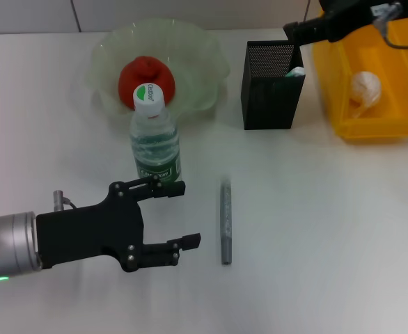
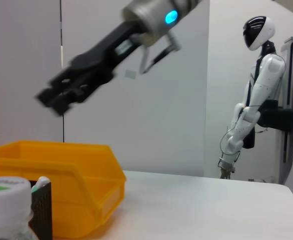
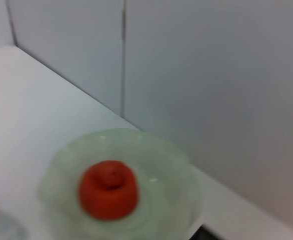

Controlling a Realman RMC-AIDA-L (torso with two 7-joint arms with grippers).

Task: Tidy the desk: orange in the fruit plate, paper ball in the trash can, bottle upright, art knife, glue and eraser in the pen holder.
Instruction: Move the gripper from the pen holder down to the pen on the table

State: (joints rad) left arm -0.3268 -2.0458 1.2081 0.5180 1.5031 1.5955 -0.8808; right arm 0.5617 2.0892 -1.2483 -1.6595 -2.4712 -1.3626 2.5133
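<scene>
1. Hovering low over the near side of the desk [image 1: 329, 229], the left gripper [image 1: 183, 213] has its fingers spread and holds nothing. It sits just in front of the bottle and beside the grey stick.
2. Grey stick [image 1: 225, 223]: lies flat on the bare desk, just to the right of the left gripper's fingertips. Slim and grey; I cannot tell whether it is the art knife or the glue. Either way it looks like the next thing to go into the pen holder.
3. Bottle [image 1: 154, 136]: stands upright, cap up, just behind the left gripper and in front of the fruit plate. That step reads as done.
4. Orange [image 1: 145, 78]: rests inside the fruit plate [image 1: 204, 56], near its middle; the right wrist view shows the same. Done.
5. Pen holder [image 1: 270, 94]: stands between the fruit plate and the trash can. Something pale shows at its right inner edge; too little is visible to name it, so I cannot tell which of the small items are already in.
6. Paper ball [image 1: 365, 87]: lies inside the trash can [image 1: 378, 129]. Done.
7. Right gripper [image 1: 291, 29]: raised at the far edge, above the pen holder's back corner and next to the trash can. The left wrist view shows it high over the bin; whether its fingers are spread or pressed together, I cannot tell.
8. Judgement: three of the jobs appear finished; the pen holder items remain, at least the grey stick. No eraser is visible on the desk.
</scene>
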